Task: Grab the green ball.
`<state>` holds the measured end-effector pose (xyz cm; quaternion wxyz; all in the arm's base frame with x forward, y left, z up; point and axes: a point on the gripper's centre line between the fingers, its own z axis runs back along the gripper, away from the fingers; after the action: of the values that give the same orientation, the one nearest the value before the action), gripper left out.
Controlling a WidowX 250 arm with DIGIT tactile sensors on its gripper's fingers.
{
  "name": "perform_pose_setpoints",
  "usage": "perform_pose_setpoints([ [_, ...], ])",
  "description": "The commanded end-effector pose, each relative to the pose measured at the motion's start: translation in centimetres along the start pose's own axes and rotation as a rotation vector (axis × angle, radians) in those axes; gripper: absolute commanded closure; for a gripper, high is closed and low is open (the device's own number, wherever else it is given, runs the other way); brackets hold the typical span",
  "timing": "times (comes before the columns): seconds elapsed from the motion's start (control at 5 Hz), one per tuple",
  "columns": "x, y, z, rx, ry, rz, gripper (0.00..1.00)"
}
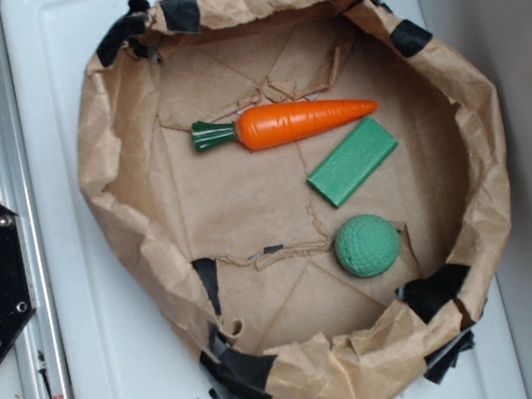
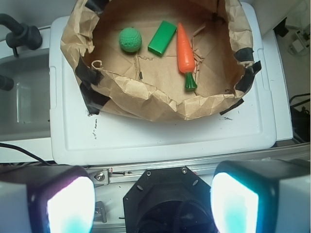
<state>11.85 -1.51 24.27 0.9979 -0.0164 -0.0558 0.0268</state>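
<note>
Though seemingly spread wide and empty, pincer (image 2: 150, 204) well apart from green ball (image 2: 130, 39); ball beside green block (image 2: 162, 38).

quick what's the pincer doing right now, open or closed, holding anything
Pincer: open and empty, its fingers spread wide, far from the green ball.

White plastic lid (image 1: 113, 386) as base; taped brown paper nest (image 1: 128, 221) directly on it, nearly filling it.
</note>
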Motion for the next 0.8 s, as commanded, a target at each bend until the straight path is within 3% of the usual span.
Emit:
perform_pose_setpoints([
  [0.0, 0.0, 0.0, 0.0, 0.000, 0.000, 0.000, 0.00],
  [0.2, 4.6, 1.2, -4.7, 0.102, -0.129, -0.250, 0.00],
  [0.4, 9.2, 1.4, -7.3, 0.120, -0.231, -0.451, 0.00],
  [0.6, 13.2, 1.9, -9.8, 0.022, -0.347, -0.462, 0.00],
])
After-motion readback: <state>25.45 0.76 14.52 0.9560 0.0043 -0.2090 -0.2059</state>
